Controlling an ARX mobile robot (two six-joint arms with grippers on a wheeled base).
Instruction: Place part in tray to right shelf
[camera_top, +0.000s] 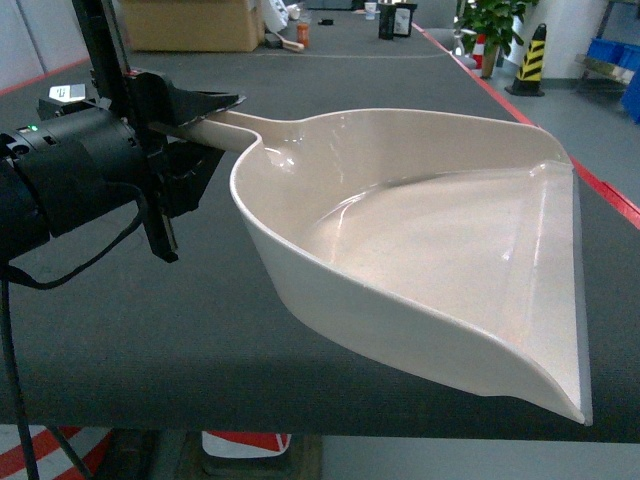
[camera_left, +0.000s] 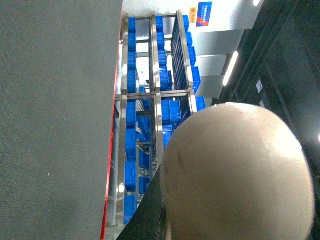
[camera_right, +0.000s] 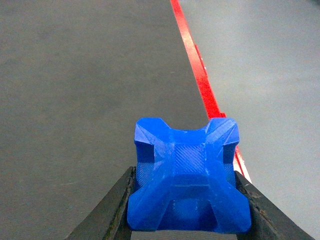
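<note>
- Head view: the tray (camera_top: 430, 250) is a pale beige scoop held over the dark grey table (camera_top: 150, 330), its handle pointing left into the left gripper (camera_top: 185, 125), whose black jaws are clamped on the handle.
- The scoop tilts, its open mouth toward the right and the table's red edge strip (camera_top: 600, 190); nothing lies inside it — only glare on the bare floor of the pan.
- Behind: a cardboard box (camera_top: 190, 22) on the far part of the table; on the floor, a potted plant (camera_top: 495, 25), a black-and-yellow striped post (camera_top: 527, 60). Blue crates (camera_top: 612, 52) show at the far right edge, small and partly cut off.
- The right arm does not appear in this view.
- Left wrist view: the frame is rotated. The rounded beige underside of the tray (camera_left: 240, 175) fills the lower right and blocks most of what lies beyond; a dark gripper finger shows at the bottom edge, beside the tray.
- The grey table surface (camera_left: 55, 120) takes the left half. Past it stands a steel rack (camera_left: 155, 100) stacked with blue crates (camera_left: 132, 140); whether this is the right shelf I cannot tell from this angle.
- Right wrist view: the part (camera_right: 186, 177), a bright-blue faceted block, sits between the dark fingers (camera_right: 112, 215) of the right gripper (camera_right: 187, 220), jaws closed against its two sides.
- The block hangs above the grey table — the red edge strip (camera_right: 200, 80) runs just behind it, with pale floor to its right.
</note>
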